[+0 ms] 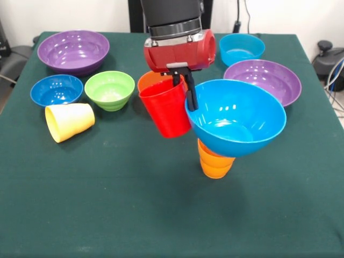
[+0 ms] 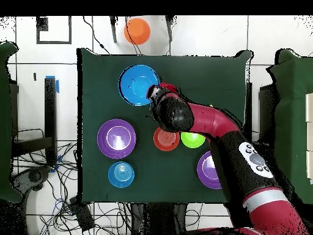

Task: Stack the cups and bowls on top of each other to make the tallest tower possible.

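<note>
The hand (image 1: 189, 91) is seen closed on the far-left rim of the large blue bowl (image 1: 236, 118), 1 black finger inside the rim and 1 outside. The bowl is tilted and is held above the orange cup (image 1: 215, 160), which stands on the green desk (image 1: 107, 204). At the bowl's 9 o'clock the red cup (image 1: 165, 110) is seen tilted, with an orange bowl (image 1: 153, 80) just behind it. Further toward 9 o'clock lie the green bowl (image 1: 109, 89), the dark blue bowl (image 1: 56, 90) and the yellow cup (image 1: 70, 121), tipped on its side. 2 purple bowls (image 1: 73, 51) (image 1: 263, 80) and the cyan bowl (image 1: 242, 49) are placed toward 12 o'clock.
</note>
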Controlling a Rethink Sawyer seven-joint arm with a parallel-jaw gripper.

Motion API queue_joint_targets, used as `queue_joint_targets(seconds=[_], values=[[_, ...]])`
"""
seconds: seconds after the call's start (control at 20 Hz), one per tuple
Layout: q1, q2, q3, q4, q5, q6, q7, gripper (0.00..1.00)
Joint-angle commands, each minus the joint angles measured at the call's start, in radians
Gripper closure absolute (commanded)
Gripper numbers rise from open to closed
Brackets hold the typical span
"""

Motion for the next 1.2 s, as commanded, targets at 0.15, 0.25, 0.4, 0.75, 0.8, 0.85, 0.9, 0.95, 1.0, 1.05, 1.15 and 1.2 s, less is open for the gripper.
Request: queue_joint_targets(seconds=[0.15,0.25,0.4,0.75,0.8,0.85,0.9,0.95,1.0,1.05,1.15,1.2], values=[[-0.006,0.052,0.087,0.023,-0.052,-0.028,0.014,1.0],[-0.008,0.059,0.092,0.019,-0.055,-0.025,0.008,1.0],[-0.022,0.073,0.113,0.019,-0.055,-0.019,-0.001,1.0],[-0.046,0.095,0.137,0.008,-0.064,-0.012,-0.017,1.0],[-0.048,0.096,0.135,0.007,-0.066,-0.012,-0.017,1.0],[-0.048,0.096,0.132,0.005,-0.068,-0.011,-0.017,1.0],[-0.048,0.096,0.13,0.003,-0.07,-0.01,-0.018,1.0],[-0.047,0.095,0.127,0.0,-0.071,-0.007,-0.018,1.0],[-0.046,0.093,0.124,-0.001,-0.071,-0.004,-0.017,1.0],[-0.045,0.091,0.121,-0.003,-0.072,-0.002,-0.016,1.0],[-0.028,0.072,0.087,-0.007,-0.074,-0.005,0.0,1.0],[-0.018,0.061,0.068,-0.012,-0.076,-0.008,0.008,1.0]])
